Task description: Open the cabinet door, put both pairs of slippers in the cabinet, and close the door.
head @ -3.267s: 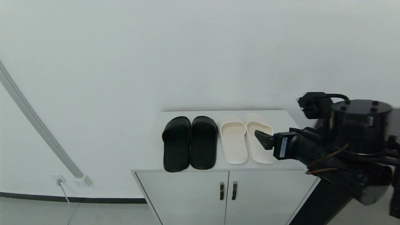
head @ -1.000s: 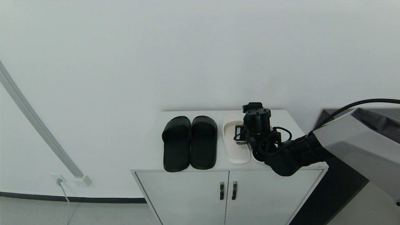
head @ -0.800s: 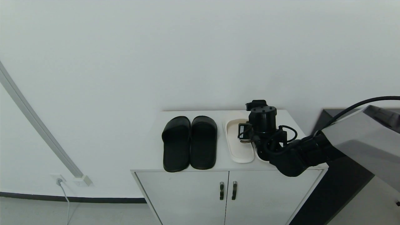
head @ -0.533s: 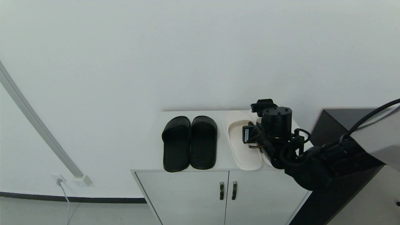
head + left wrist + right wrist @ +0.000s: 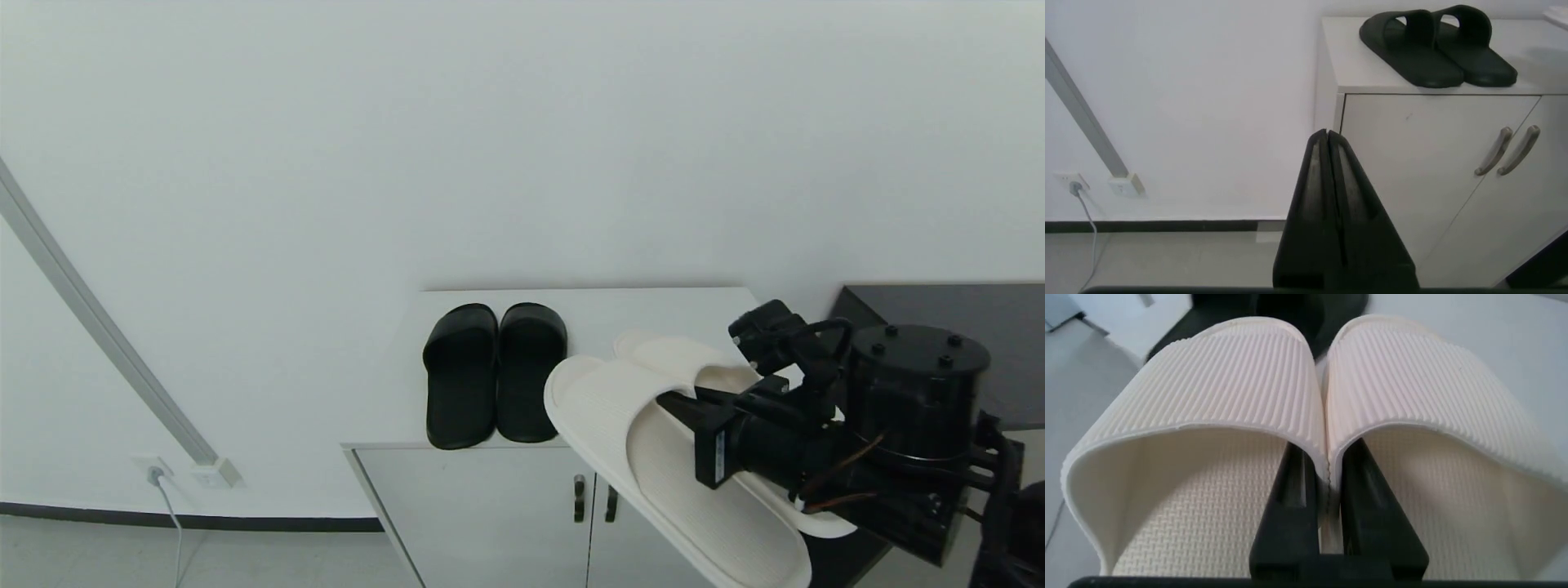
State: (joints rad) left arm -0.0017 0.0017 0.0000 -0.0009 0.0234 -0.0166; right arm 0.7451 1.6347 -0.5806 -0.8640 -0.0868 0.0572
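We're seeing the right gripper (image 5: 682, 406) clamping the inner strap edges of both white slippers (image 5: 645, 433), holding them in the air just near of the cabinet (image 5: 473, 514), right side. Black slippers (image 5: 494, 371) are sitting on top, left part. Doors are sitting shut. Left gripper (image 5: 1328, 143) is hanging pinched closed, empty.

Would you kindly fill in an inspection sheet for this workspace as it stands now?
Surface: white cabinet top, flat; both doors shut, handles side by side.
Job's things: black rubber slippers paired on the top; cream ribbed slippers held in the air, off the top.
Clutter: nothing seen.
Grippers: right gripper shut on the cream slippers' straps; left gripper shut, empty.
Cables: white cord hanging from a wall socket.
Surroundings: white wall, grey slanted conduit, dark surface beside the cabinet.
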